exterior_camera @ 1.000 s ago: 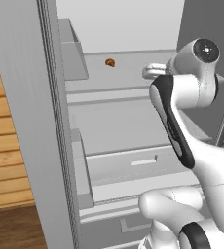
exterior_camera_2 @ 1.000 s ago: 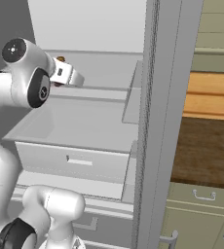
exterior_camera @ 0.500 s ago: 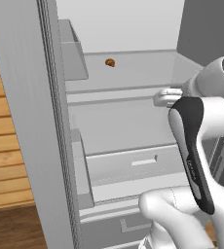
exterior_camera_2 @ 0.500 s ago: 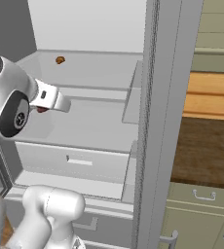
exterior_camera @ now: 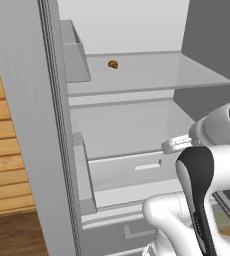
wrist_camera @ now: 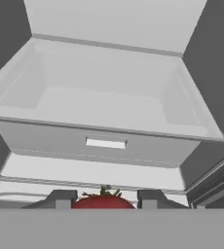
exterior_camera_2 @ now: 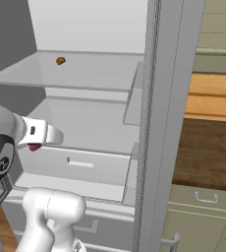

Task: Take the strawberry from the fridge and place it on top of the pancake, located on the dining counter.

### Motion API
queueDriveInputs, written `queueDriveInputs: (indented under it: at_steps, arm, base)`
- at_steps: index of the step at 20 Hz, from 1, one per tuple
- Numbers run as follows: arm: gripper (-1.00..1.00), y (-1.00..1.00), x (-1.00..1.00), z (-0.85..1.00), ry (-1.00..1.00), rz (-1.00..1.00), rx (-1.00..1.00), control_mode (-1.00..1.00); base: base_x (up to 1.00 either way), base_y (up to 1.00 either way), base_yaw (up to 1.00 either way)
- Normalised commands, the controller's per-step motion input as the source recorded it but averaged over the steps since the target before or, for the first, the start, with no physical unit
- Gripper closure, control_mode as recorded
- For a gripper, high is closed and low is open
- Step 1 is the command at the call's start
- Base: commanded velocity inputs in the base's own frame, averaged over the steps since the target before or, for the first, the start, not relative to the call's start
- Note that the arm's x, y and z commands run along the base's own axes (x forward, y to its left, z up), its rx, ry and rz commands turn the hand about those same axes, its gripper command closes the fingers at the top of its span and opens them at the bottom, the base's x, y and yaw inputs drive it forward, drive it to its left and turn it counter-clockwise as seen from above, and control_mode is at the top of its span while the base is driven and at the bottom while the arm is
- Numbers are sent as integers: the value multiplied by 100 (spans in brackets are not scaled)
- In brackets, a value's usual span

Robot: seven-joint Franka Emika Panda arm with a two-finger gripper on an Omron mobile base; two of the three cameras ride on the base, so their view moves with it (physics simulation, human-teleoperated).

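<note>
Firmly, end effector (wrist_camera: 103,200) clamps strawberry (wrist_camera: 103,202) before fridge (wrist_camera: 109,97).

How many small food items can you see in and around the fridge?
2: a strawberry held in the claw before the drawer, and an orange-brown bit on the upper shelf. Others may be hidden.

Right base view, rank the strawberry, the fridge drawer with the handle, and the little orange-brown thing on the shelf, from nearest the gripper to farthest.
1. The strawberry: between the fingers of the gripper, showing red just under the hand.
2. The drawer: just below the gripper and behind it, in the lower fridge.
3. The orange-brown item: on the upper shelf, well above and farther back.
</note>
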Motion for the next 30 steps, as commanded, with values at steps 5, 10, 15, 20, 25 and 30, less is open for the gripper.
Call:
queueDriveInputs:
  at_steps: [5,10,15,20,25,30]
  arm:
    - [100,-6,-4,-30,5,4,-3,-100]
    - [100,0,0,0,0,0,0,-100]
    - [100,0,-4,0,0,0,0,100]
    - [100,0,0,0,0,0,0,100]
    - [100,0,0,0,0,0,0,100]
    - [100,0,0,0,0,0,0,100]
  base:
    - [0,0,0]
    - [0,0,0]
    - [-17,0,0]
    - [-62,6,13]
    - [-48,14,47]
    - [-31,-6,65]
